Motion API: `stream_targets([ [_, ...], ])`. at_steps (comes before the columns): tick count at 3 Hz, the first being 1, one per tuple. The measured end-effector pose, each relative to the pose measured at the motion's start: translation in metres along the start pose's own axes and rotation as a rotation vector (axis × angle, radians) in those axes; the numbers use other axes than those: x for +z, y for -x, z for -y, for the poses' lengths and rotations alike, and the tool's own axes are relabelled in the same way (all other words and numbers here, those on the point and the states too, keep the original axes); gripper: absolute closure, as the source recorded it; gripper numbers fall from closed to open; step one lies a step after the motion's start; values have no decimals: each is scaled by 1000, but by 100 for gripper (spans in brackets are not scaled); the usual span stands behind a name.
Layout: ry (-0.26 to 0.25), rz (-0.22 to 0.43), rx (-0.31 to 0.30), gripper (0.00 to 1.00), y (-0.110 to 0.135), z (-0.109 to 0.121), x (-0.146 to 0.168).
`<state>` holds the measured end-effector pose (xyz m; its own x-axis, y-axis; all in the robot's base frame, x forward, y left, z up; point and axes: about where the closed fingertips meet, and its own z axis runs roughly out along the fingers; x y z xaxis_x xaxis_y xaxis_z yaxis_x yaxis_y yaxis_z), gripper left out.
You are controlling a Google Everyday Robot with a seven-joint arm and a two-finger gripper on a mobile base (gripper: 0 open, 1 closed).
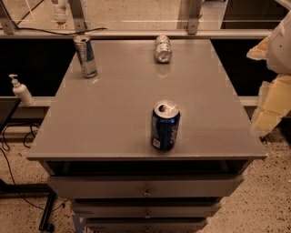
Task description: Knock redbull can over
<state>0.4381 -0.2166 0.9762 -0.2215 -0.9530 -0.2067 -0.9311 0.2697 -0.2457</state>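
Camera view: redbull can (85,56) upright (far-left), gripper (269,107) at right edge.

On the grey cabinet top (113,100), the redbull can (85,55) stands upright near the far left corner, a silver can (163,48) near the far edge, a dark blue can (165,125) near the front. The gripper (269,109) hangs beyond the right side.

Grey drawer cabinet (113,185) stands on speckled floor (266,200), glass railing (132,12) behind.
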Motion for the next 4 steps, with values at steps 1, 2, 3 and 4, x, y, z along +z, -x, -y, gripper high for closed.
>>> stream_targets([
  [1, 0, 0, 0, 0, 0, 0, 0],
  [2, -20, 39, 3, 0, 6, 8, 7],
  [3, -53, 142, -24, 0, 33, 35, 35],
  [4, -78, 273, -71, 0, 83, 69, 73],
])
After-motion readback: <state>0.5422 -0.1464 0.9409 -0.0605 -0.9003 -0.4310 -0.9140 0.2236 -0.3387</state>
